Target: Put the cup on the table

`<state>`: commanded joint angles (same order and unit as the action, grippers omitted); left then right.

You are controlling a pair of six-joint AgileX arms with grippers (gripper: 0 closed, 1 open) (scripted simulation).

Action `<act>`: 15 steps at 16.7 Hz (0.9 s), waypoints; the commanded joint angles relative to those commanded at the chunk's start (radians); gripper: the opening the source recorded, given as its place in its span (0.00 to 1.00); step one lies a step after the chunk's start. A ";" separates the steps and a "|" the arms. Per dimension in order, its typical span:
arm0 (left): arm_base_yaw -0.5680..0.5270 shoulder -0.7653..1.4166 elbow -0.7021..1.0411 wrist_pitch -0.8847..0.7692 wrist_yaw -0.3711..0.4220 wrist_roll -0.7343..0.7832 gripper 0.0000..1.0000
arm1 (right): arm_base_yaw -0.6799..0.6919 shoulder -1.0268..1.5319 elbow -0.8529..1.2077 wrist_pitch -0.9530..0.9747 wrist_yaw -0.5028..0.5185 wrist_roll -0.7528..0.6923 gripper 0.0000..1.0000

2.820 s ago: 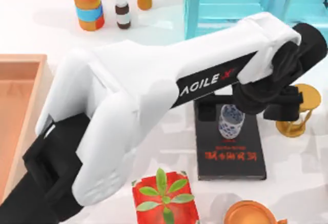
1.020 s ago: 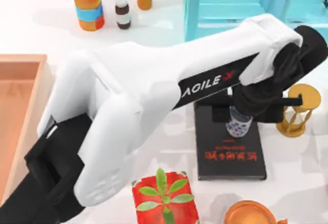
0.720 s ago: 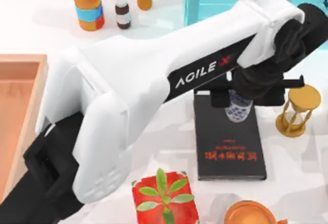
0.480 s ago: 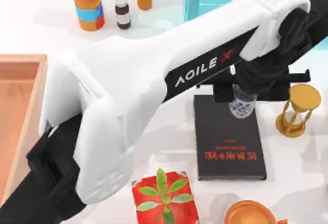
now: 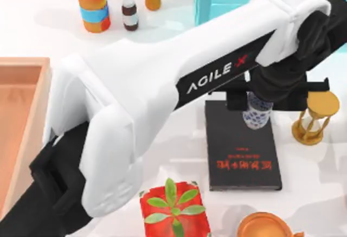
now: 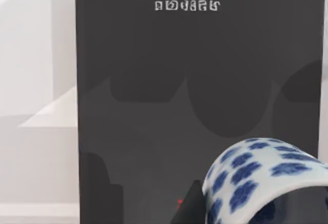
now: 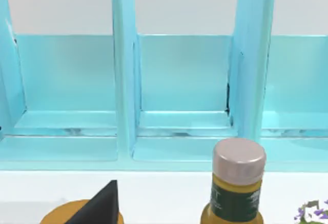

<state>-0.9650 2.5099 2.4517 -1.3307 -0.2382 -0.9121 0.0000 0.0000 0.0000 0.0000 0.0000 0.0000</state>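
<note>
Cup [image 5: 256,113], white porcelain with blue pattern, clamped in left gripper [image 5: 259,102], held above far end of black book [image 5: 243,149], toward right side of white table [image 5: 49,36]. From left wrist view, cup [image 6: 266,180] raised over dark book cover [image 6: 169,96], apart from it. Golden hourglass [image 5: 313,116] just right of gripper. Red plant box [image 5: 174,211] near front edge. Orange canister [image 5: 93,6] at far left. Right arm's view faces turquoise shelf [image 7: 179,90] and a capped bottle [image 7: 237,183]; right gripper's state cannot be told.
</note>
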 joint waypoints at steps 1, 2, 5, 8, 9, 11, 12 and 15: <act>0.008 -0.019 -0.023 0.007 -0.001 0.008 0.00 | 0.000 0.000 0.000 0.000 0.000 0.000 1.00; 0.019 -0.045 -0.057 0.018 -0.001 0.018 0.00 | 0.000 0.000 0.000 0.000 0.000 0.000 1.00; 0.070 -0.153 -0.222 0.064 0.009 0.056 0.00 | 0.000 0.000 0.000 0.000 0.000 0.000 1.00; 0.132 -0.290 -0.435 0.122 0.030 0.095 0.00 | 0.000 0.000 0.000 0.000 0.000 0.000 1.00; 0.149 -0.335 -0.491 0.142 0.034 0.110 0.00 | 0.000 0.000 0.000 0.000 0.000 0.000 1.00; 0.168 -0.408 -0.573 0.178 0.037 0.142 0.00 | 0.000 0.000 0.000 0.000 0.000 0.000 1.00; 0.171 -0.433 -0.598 0.191 0.036 0.157 0.00 | 0.000 0.000 0.000 0.000 0.000 0.000 1.00; 0.171 -0.450 -0.615 0.203 0.033 0.171 0.00 | 0.000 0.000 0.000 0.000 0.000 0.000 1.00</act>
<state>-0.7943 2.0598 1.8364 -1.1282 -0.2050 -0.7413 0.0000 0.0000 0.0000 0.0000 0.0000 0.0000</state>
